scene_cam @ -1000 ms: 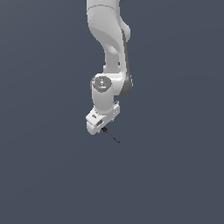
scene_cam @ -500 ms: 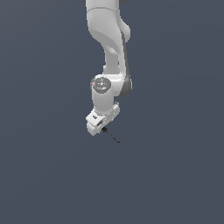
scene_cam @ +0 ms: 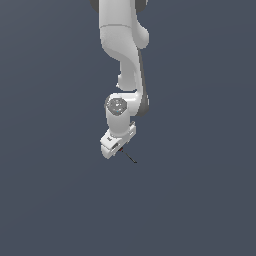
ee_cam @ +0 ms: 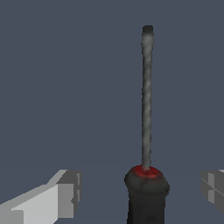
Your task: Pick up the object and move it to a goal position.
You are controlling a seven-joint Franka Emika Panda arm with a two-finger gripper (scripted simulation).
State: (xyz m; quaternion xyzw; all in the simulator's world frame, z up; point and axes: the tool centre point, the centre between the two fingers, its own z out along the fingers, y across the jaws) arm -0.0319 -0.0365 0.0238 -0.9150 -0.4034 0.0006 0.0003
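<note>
Screwdriver (ee_cam: pixel 146 131) lies on the plain grey surface (scene_cam: pixel 200 210), directly under the lowered gripper (scene_cam: pixel 116 148). In the wrist view its black handle with a red collar sits between the two fingertips (ee_cam: pixel 65 194), and the thin dark shaft runs straight away from the camera. In the exterior view most of the shaft shows, poking out from below the hand toward that view's right.

Gripper state: spread wide. Both pads stand well clear of the handle, one on each side, with grey floor visible in the gaps. Nothing is held.

Handling, as a judgement: the tool looks small, rigid and light, so weight should be no concern. The shaft is narrow and probably slick, a poor place to pinch. The handle is thicker and appears contoured, so it is the better hold, and the fingers already straddle it. A round handle may roll or twist if the pads meet it off-centre.

Surroundings: no other items appear in either view. Nothing obstructs the closing path or a lift. No goal marker is visible.
</note>
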